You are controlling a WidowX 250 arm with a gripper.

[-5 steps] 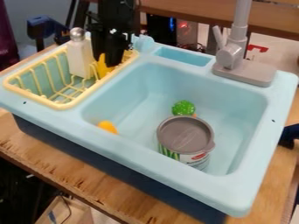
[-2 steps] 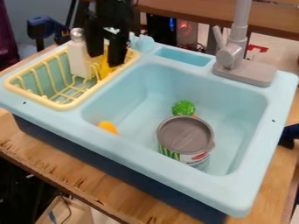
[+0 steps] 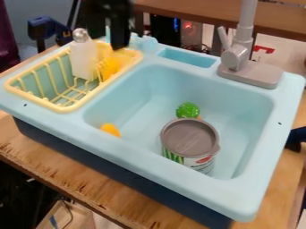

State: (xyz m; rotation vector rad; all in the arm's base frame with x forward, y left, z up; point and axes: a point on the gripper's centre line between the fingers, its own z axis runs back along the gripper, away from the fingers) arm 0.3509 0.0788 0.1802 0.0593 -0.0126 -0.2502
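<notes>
Pincer (image 3: pixel 113 39) above dish rack (image 3: pixel 69 108), open and empty; yellow toy (image 3: pixel 110 68) already racked, lidded can (image 3: pixel 190 137) and toy broccoli (image 3: pixel 188 110) in sink (image 3: pixel 239 109).

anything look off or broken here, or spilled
The table looks rough along its near edge, with dark marks like chipped wood. That may just be wear. The lidded can in the sink shows no visible spill around it, and nothing else stands out.
</notes>
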